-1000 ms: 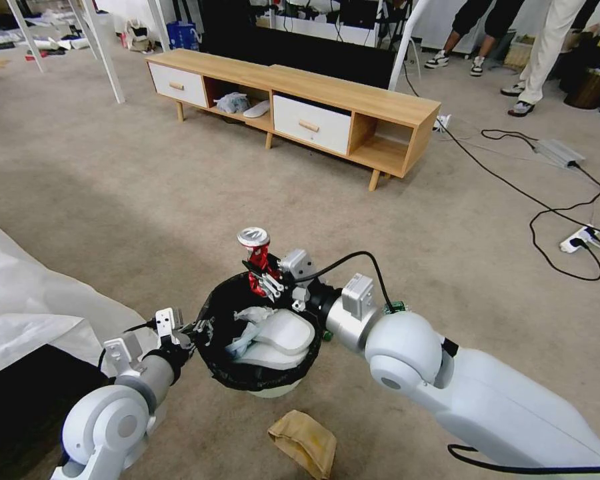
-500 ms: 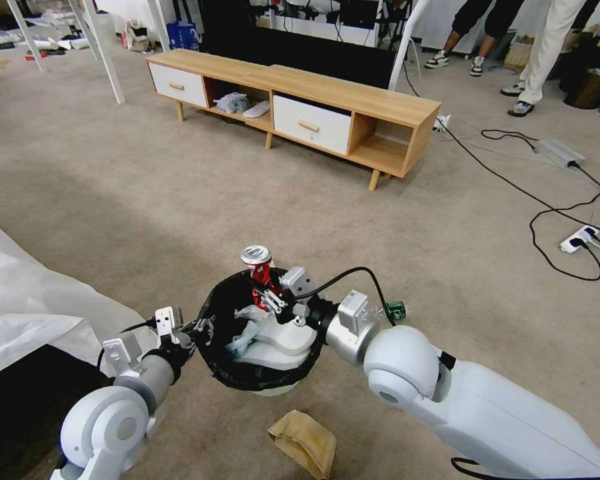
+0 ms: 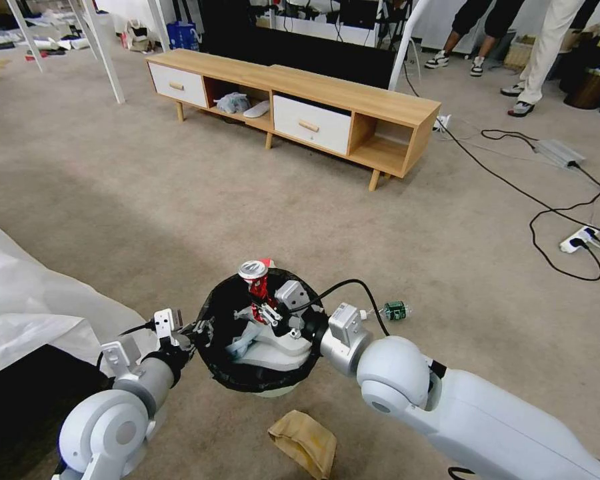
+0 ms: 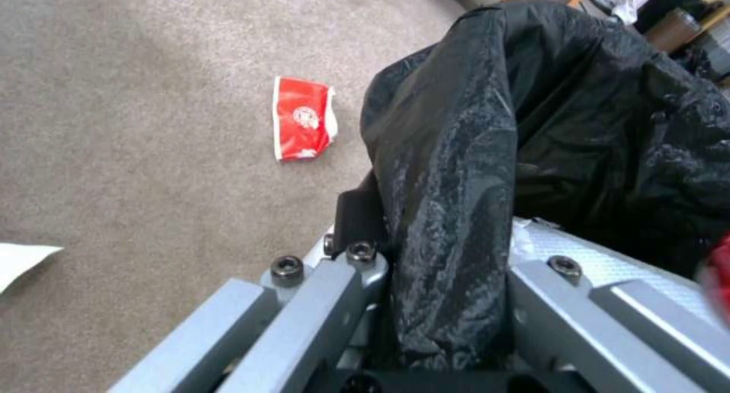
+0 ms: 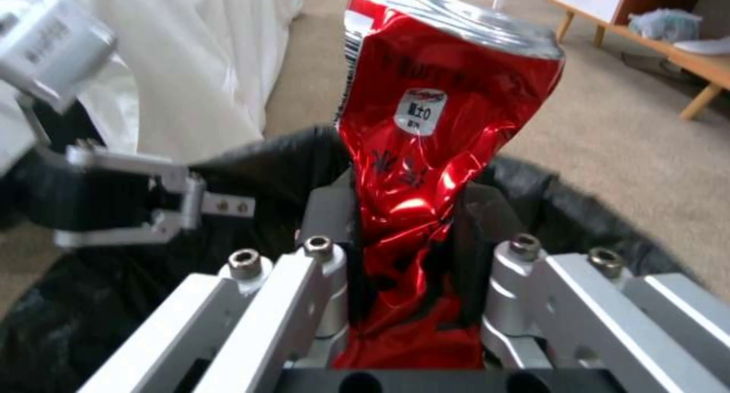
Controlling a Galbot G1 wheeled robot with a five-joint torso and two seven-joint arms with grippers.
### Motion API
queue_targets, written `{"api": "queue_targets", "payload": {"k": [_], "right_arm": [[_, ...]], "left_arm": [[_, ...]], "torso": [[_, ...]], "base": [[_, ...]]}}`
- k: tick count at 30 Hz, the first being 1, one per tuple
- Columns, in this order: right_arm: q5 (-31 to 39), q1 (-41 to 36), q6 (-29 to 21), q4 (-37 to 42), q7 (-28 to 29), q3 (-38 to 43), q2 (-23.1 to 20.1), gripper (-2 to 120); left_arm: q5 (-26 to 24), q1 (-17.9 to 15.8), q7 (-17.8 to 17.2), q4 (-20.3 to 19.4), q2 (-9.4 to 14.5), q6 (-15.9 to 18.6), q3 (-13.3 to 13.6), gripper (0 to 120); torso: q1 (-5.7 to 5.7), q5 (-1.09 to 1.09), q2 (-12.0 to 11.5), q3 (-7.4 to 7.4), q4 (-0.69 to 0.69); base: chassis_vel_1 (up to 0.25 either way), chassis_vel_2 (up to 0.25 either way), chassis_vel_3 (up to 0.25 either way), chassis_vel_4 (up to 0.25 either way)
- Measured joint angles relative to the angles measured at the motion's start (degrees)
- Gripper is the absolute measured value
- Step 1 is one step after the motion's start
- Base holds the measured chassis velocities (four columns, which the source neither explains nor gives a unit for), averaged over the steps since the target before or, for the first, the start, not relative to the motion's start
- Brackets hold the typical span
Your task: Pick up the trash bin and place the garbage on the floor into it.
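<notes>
1. A crumpled brown paper bag [image 3: 303, 441] lay on the beige carpet floor [image 3: 147, 200], nearest.
2. The black-lined pale round trash bin [image 3: 260, 383] was clamped at its soft rim by the left gripper [image 3: 192, 330].
3. The crushed red can [image 3: 255, 283], judged light and slippery, was pinched low by the right gripper [image 3: 265, 312] above the bin.

The trash bin [image 3: 263, 373], small and round with a pale body and a crinkled black liner folded over its rim, stands upright and holds white rubbish. A crushed red can [image 5: 426, 153] stands upright over its opening. On the floor [image 3: 147, 200] (beige carpet) lie a brown paper bag [image 3: 303, 440], a green-labelled bottle [image 3: 395, 311] and a red-white packet [image 4: 303, 119]
</notes>
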Motion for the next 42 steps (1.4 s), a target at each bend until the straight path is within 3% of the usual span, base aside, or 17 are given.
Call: {"api": "queue_targets", "payload": {"k": [11, 13, 17, 33, 42], "right_arm": [[0.0, -0.3, -0.2, -1.7, 0.6, -1.0, 1.1, 60], [-0.1, -0.4, -0.2, -2.0, 0.6, -1.1, 1.3, 73], [-0.1, -0.6, -0.2, -2.4, 0.7, -1.2, 1.6, 82], [-0.2, -0.8, 0.0, -2.6, 0.7, -1.2, 1.6, 83], [0.5, 0.7, 0.0, -0.1, 0.9, -0.2, 1.7, 83]], "left_arm": [[-0.6, 0.1, 0.0, -0.2, -0.2, -0.1, -0.7, 0], [-0.8, 0.1, 0.0, -0.3, -0.2, -0.1, -0.8, 0], [-1.1, 0.1, 0.0, -0.4, -0.2, -0.1, -0.9, 0], [-1.2, 0.2, -0.1, -0.4, -0.6, -0.2, -1.0, 0], [-0.6, 0.4, -2.1, 0.2, -0.9, -0.2, -0.9, 0]], "torso": [[0.0, 0.0, 0.0, 0.0, 0.0], [0.0, 0.0, 0.0, 0.0, 0.0], [0.0, 0.0, 0.0, 0.0, 0.0], [0.0, 0.0, 0.0, 0.0, 0.0], [0.0, 0.0, 0.0, 0.0, 0.0]], "base": [[0.0, 0.0, 0.0, 0.0], [0.0, 0.0, 0.0, 0.0], [0.0, 0.0, 0.0, 0.0], [0.0, 0.0, 0.0, 0.0], [0.0, 0.0, 0.0, 0.0]]}}
